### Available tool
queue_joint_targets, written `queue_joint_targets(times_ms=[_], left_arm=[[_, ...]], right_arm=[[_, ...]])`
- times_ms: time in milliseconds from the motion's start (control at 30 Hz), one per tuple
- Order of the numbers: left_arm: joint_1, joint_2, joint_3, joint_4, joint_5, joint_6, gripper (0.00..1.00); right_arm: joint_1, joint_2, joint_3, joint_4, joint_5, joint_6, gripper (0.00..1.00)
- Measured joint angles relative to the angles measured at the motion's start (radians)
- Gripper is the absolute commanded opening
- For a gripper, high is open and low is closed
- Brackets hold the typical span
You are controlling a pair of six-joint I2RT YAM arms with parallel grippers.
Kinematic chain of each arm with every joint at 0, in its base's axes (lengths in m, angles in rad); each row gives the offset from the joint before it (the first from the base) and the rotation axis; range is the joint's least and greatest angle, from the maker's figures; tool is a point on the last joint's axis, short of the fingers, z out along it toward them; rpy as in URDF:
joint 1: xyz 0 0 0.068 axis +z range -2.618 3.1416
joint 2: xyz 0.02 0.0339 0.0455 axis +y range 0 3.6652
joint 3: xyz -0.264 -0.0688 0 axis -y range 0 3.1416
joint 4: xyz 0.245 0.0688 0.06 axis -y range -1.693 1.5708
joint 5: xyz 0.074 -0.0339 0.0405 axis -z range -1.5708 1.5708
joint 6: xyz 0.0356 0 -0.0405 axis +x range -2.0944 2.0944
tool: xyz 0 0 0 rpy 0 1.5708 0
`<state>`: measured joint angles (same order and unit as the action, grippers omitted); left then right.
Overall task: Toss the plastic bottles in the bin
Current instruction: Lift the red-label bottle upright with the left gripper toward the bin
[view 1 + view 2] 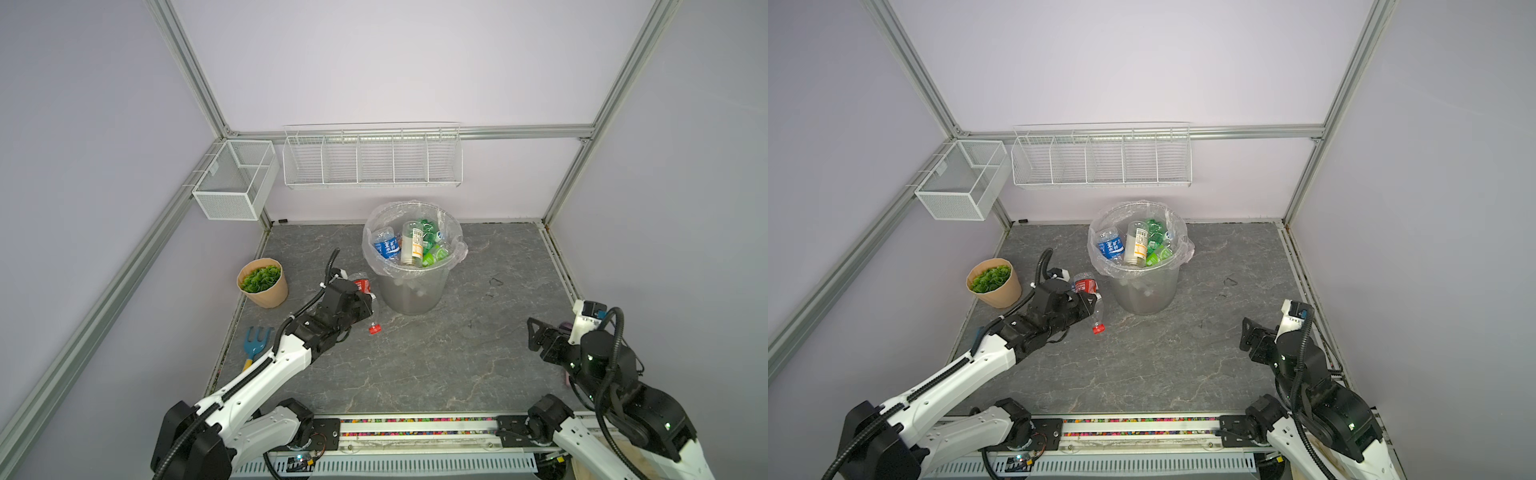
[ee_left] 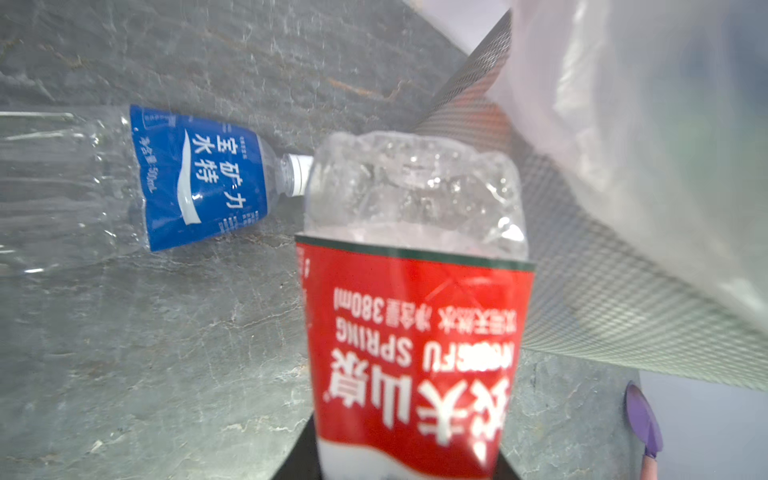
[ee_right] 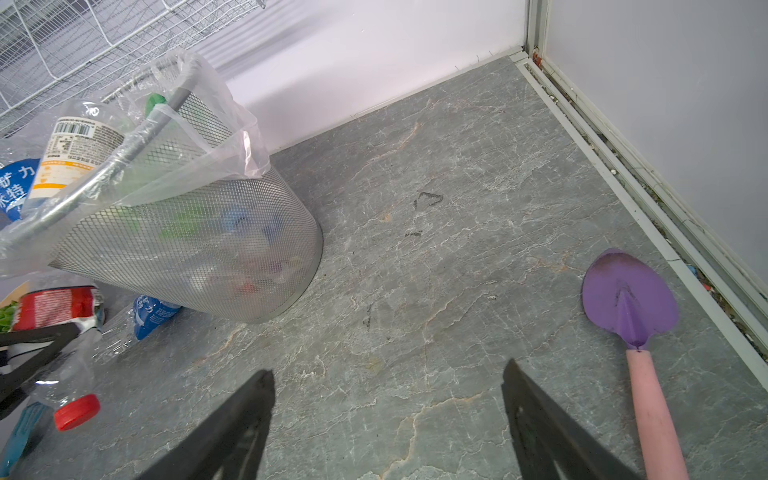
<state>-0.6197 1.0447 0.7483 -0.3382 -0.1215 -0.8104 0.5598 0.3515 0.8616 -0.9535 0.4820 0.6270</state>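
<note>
At the far left of the counter [image 1: 436, 365] stands a tan pot [image 1: 262, 286] of green leaves. Just in front of it a blue hand rake [image 1: 255, 340] with a yellow handle lies partly under the left arm. Two white wire baskets [image 1: 237, 183] hang on the walls above.

The left gripper [image 1: 1090, 301] is closed on a red-labelled bottle [image 1: 1086, 286], with its black fingers clamped on the clear body below the label. The bottle is tilted, base up toward the bin and red cap [image 1: 1098, 329] pointing down at the counter. The cap seems to hang just clear of the surface, though no view settles this. Behind the held bottle a blue-labelled bottle [image 2: 199, 178] with a white cap lies on its side on the counter, close to the foot of the bin.

The bin [image 1: 409, 295] stands upright near the back wall at the middle, just right of the left gripper. A clear bag [image 1: 457, 249] is folded over its rim. Inside are piled plastic bottles [image 1: 411, 245]: one with a blue label, one white and orange, and several green.

Well to the right, the right gripper [image 3: 390, 415] hovers over bare counter with its jaws spread wide and nothing between them. Beside it lies a purple shovel [image 3: 627, 299] with a pink handle, near the right wall.
</note>
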Motion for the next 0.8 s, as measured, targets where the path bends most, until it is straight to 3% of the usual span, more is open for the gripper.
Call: queue_joint_targets(times_ms=[467,800], left_arm=[[0.000,-0.233,0.139,-0.063,-0.066,0.066,0.19],[0.000,-0.280,0.198,-0.046,-0.056,0.126,0.18]], right_arm=[[0.000,-0.019,0.000,-0.019,0.000,0.013,0.89],[0.000,-0.027,0.000,-0.023,0.000,0.026,0.88]])
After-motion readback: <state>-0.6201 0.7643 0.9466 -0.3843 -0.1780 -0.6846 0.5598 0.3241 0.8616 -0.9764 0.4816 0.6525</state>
